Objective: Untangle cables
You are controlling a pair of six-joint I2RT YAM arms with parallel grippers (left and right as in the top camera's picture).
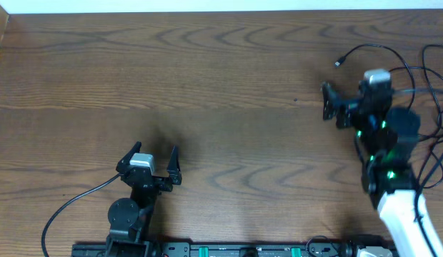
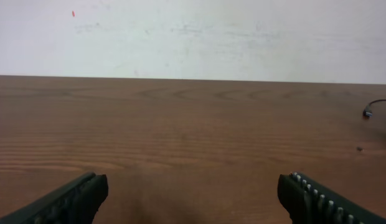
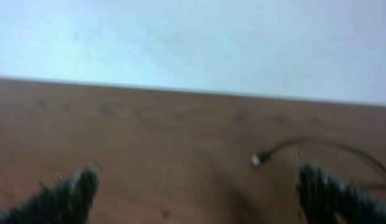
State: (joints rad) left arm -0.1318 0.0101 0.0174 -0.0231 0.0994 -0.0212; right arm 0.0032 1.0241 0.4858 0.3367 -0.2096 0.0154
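The right gripper [image 3: 196, 179], on the arm at 4 o'clock, stands wide open and empty, a small plug end [image 3: 256, 160] lying just ahead of its fingers. The thin black cables [image 1: 364, 46] loop at 2 o'clock on the wooden table [image 1: 207, 86]. The left gripper [image 1: 156, 148], at 7 o'clock, gapes open too, holding nothing.

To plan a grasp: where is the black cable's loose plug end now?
Overhead, the plug end lies at the far right of the table, just beyond the right end effector.
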